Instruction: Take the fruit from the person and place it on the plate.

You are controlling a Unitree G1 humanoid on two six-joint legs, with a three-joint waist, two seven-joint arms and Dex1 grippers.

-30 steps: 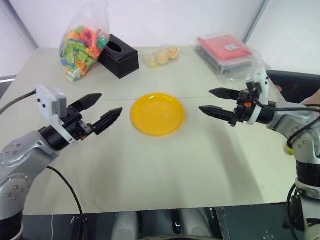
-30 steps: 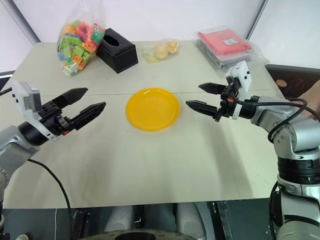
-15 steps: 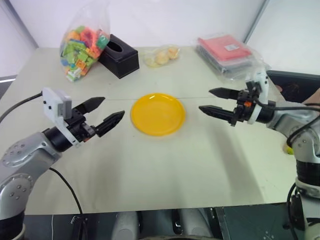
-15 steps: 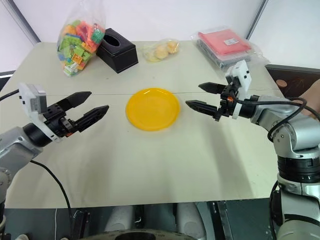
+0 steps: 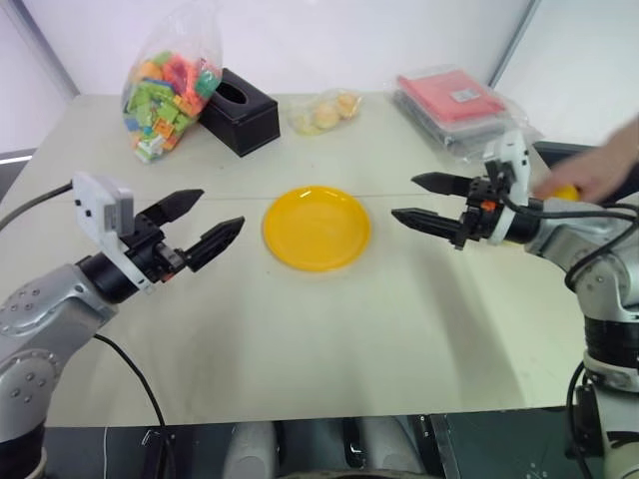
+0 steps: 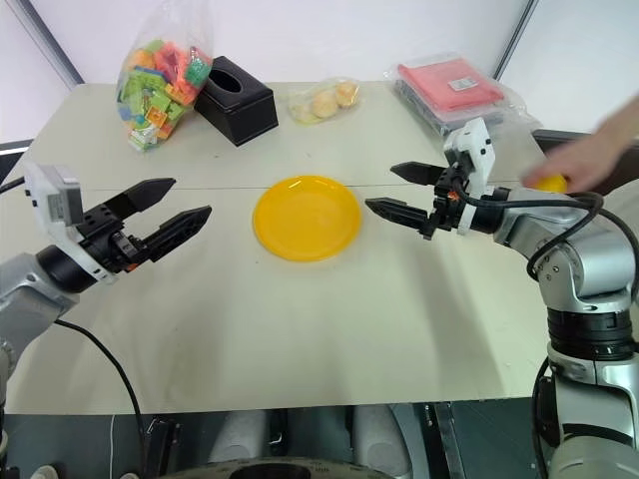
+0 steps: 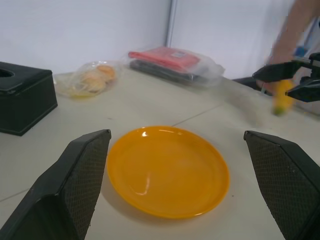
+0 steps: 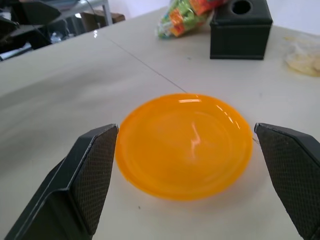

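Waiting with both the left gripper (image 5: 197, 229) and right gripper (image 5: 426, 202) wide open and empty beside the bare yellow plate (image 5: 317, 228), the robot has yet to take the banana (image 6: 551, 184) in the person's hand (image 6: 589, 155) behind its right arm.

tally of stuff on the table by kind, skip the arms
Plates: 1, yellow plate
Boxes: 1, black box
Clear bags: 3, toy bricks bag, pale fruits bag, red pack bag
Total: 5
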